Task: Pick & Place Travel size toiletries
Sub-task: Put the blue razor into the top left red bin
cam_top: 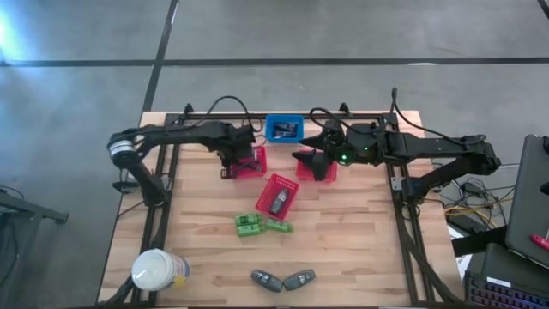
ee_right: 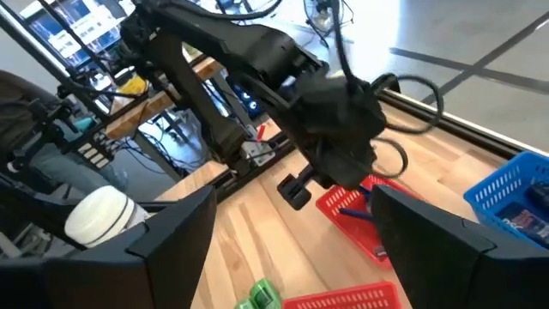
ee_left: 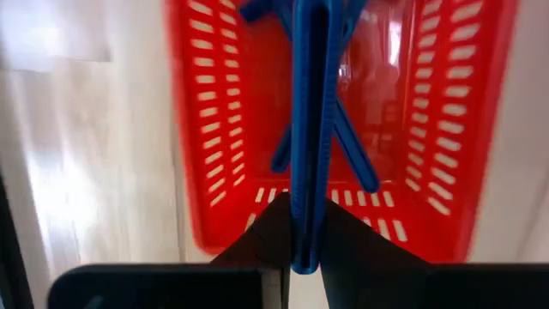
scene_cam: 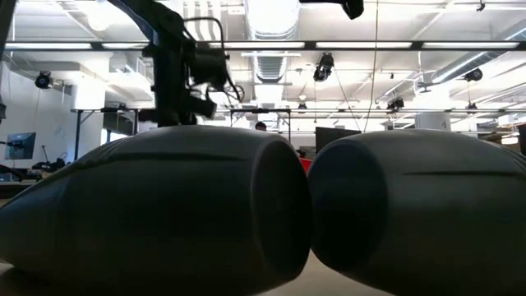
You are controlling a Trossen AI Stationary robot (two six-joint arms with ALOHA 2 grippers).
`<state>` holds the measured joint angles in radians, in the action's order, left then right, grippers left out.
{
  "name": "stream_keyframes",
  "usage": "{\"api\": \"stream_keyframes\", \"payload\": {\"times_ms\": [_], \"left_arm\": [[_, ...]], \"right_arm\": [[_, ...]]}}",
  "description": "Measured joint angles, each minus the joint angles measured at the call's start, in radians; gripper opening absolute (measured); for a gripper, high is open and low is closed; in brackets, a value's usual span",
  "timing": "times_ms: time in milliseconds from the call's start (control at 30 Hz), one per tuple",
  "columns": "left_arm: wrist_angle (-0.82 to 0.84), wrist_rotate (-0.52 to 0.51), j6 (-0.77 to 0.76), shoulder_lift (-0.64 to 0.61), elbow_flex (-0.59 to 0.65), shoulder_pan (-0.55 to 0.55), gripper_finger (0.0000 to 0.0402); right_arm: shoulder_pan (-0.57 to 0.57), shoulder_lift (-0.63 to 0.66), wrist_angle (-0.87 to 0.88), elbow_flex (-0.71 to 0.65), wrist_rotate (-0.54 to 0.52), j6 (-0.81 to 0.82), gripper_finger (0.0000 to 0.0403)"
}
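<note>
In the high view my left gripper [cam_top: 243, 159] stands over a red mesh basket [cam_top: 253, 163] near the table's far edge and is shut on a loose blue stick. My right gripper [cam_top: 307, 161] hangs open beside another red basket [cam_top: 322, 169]. A third red basket [cam_top: 276, 196] holds a grey oval bottle [cam_top: 277, 203]. Two green pieces [cam_top: 249, 225] [cam_top: 280, 226] lie on the table in front of it. Two more grey bottles [cam_top: 266, 279] [cam_top: 299, 279] lie end to end at the near edge and fill the low view [scene_cam: 164, 214] [scene_cam: 419, 214]. Black sticks and dark packets do not show plainly. My left gripper [ee_left: 307, 236] pinches a thin blue stick above the red basket [ee_left: 214, 146] between its two fingers [ee_left: 266, 240], coming from above and pointing down. The stick stands on edge in the gap, and the basket stands on the table below.
A blue mesh basket [cam_top: 283, 129] with dark contents sits at the far edge between the arms. A big white-topped round container [cam_top: 157, 269] stands at the near left corner. Bare wood lies along the table's left and right sides. A laptop [cam_top: 527, 197] sits off the table's right.
</note>
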<state>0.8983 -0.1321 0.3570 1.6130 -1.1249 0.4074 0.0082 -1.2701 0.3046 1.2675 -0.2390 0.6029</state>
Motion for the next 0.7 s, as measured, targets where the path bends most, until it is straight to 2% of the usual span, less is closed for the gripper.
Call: {"api": "stream_keyframes", "payload": {"times_ms": [200, 433, 567, 700], "left_arm": [[-0.018, -0.049, 0.052, 0.093, -0.014, 0.001, 0.0038], [-0.061, -0.054, 0.078, 0.125, -0.019, 0.007, 0.0058], [-0.06, -0.062, 0.076, 0.122, -0.019, 0.008, 0.0078], [-0.057, -0.087, 0.055, 0.116, -0.034, 0.008, 0.0117]], "right_arm": [[0.0, -0.001, 0.007, -0.004, 0.0, 0.0, 0.0284], [0.0, -0.001, 0.016, -0.009, 0.001, 0.0, 0.0281], [0.0, -0.001, 0.028, -0.01, 0.001, 0.011, 0.0293], [0.0, -0.001, 0.044, -0.01, 0.006, 0.017, 0.0307]]}}
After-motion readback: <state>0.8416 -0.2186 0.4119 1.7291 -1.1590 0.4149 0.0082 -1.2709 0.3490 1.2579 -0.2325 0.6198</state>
